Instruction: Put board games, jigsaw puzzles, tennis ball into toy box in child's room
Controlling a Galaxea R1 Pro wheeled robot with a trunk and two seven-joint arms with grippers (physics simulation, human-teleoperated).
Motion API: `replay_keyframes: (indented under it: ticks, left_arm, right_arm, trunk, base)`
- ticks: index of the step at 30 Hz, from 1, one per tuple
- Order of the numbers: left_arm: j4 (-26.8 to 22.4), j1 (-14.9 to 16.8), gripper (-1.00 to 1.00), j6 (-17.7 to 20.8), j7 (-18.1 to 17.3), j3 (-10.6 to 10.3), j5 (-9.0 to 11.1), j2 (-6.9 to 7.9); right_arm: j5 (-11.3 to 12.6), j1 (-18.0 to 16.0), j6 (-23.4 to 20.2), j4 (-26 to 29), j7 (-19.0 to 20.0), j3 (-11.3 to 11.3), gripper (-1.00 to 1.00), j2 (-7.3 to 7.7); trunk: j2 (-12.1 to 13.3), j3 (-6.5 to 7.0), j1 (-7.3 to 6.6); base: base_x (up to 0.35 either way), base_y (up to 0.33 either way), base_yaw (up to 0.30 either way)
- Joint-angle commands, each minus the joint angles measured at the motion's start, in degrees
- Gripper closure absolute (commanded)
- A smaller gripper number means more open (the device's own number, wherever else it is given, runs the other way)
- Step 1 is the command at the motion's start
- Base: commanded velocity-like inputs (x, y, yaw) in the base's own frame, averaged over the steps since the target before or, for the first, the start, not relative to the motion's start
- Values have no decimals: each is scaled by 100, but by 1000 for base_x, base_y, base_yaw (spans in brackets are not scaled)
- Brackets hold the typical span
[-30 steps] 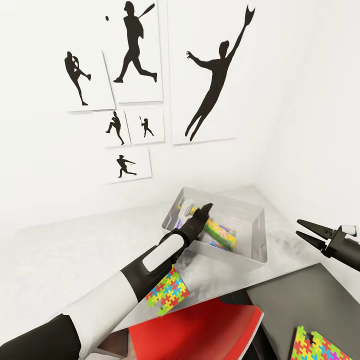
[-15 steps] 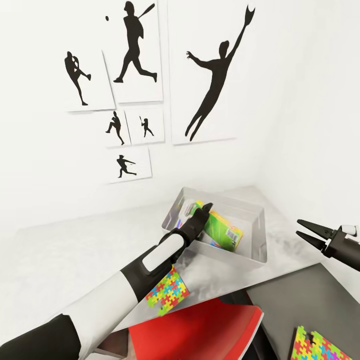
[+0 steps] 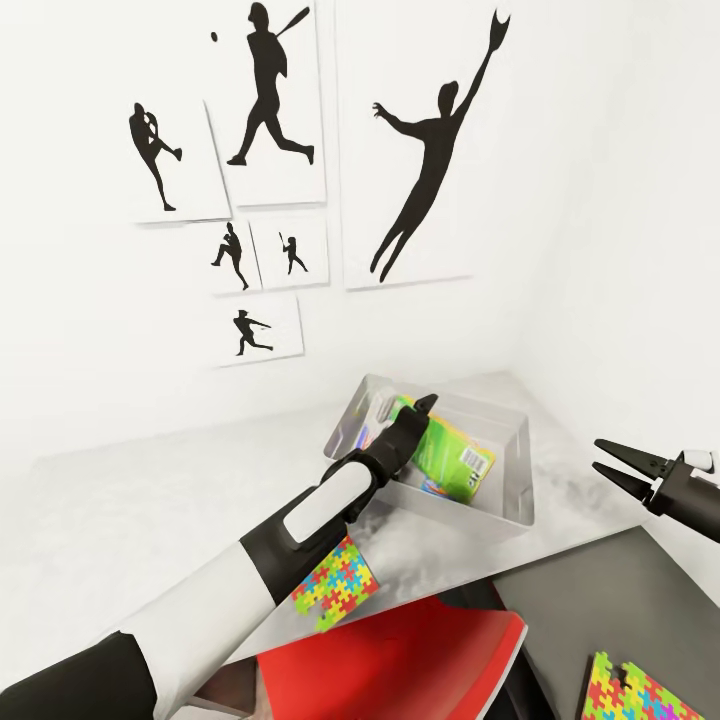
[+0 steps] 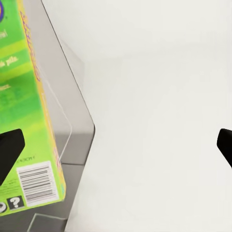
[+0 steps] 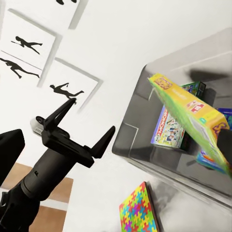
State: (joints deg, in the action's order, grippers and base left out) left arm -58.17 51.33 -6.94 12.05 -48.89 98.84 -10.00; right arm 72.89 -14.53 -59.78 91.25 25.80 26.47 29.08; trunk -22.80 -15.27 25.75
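Head view: left hand [image 3: 421,408] over toy box [image 3: 505,511] on pale surface [image 3: 120,520], fingers spread wide, gripping nothing; green-edged board game [image 3: 452,455] tilted inside, beside a second game box [image 5: 170,129], lettering unreadable; barcode visible in left wrist view. Right hand [image 3: 606,467] open, apart. Jigsaw puzzle [image 3: 335,585] flat near box

White-and-black arms, black tool [image 3: 422,408] tips
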Motion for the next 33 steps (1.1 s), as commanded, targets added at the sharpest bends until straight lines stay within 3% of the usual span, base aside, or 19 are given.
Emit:
replay_keyframes:
  ticks: [1, 17, 22, 25, 29, 33]
  left_arm:
    - [-8, 8, -100, -45, 18, -16, 47, 0]
    - [-28, 8, -100, -41, -138, -16, 51, 0]
    - [-573, -1, -100, 121, -159, -35, 56, 0]
    - [-1101, -16, -100, 493, -151, 136, 63, 200]
    - [-1526, -62, -100, 1351, -141, 560, 65, 422]
    - [-1704, -77, -100, 2837, -134, 1195, 68, 710]
  right_arm:
    - [-53, -6, -22, -1, 55, 7, -100, 1]
    - [-56, -6, -22, -1, 56, 7, -100, 7]
    - [-56, -6, -22, -1, 57, 7, -100, 9]
    - [-56, -6, -22, -1, 61, 8, -100, 10]
    - [-56, 0, -22, -1, 64, 9, -100, 5]
    - [-56, 2, -22, -1, 72, 8, -100, 2]
  trunk:
    - [-11, -11, 3]
    - [-11, -11, 3]
    - [-11, -11, 3]
    - [-11, -11, 3]
    - [-11, -11, 3]
    - [-11, -11, 3]
  base:
    - [0, 0, 0]
    - [0, 0, 0]
    - [0, 0, 0]
    - [0, 0, 0]
    - [0, 0, 0]
    - [0, 0, 0]
